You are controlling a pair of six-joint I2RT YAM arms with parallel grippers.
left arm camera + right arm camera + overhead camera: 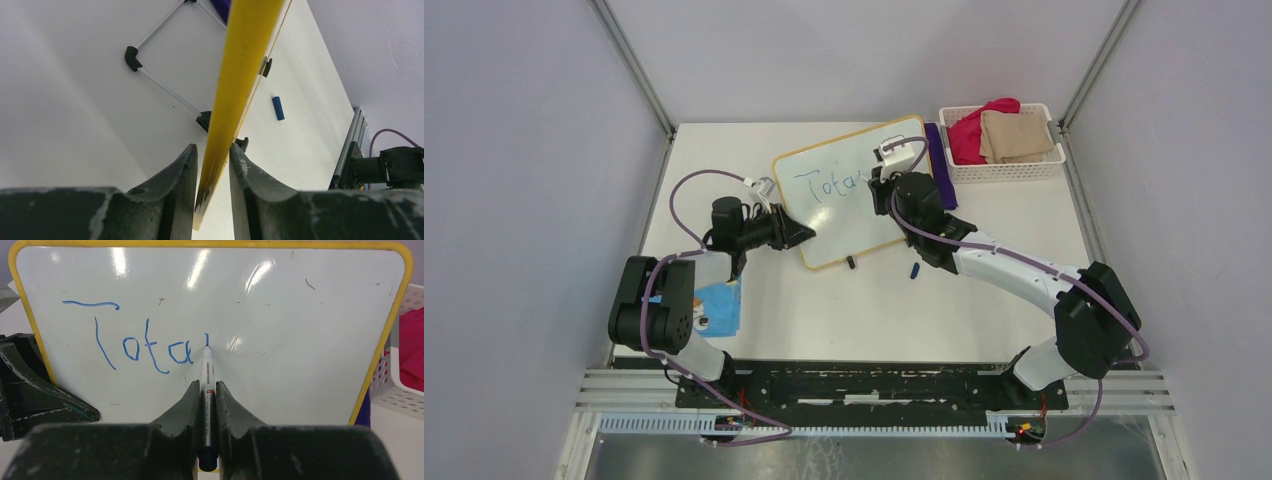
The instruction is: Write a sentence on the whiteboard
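The whiteboard has a yellow frame and lies at an angle in the middle of the table. My left gripper is shut on its left edge, and the left wrist view shows that yellow edge running between the fingers. Blue letters reading "Tota" make up the sentence on the board. My right gripper is shut on a marker. The marker's tip touches the board just right of the last letter, at a short fresh stroke.
A blue marker cap lies on the table near the board's front edge. A white basket with red and tan cloths stands at the back right, with a purple item beside it. A blue cloth lies by the left arm's base.
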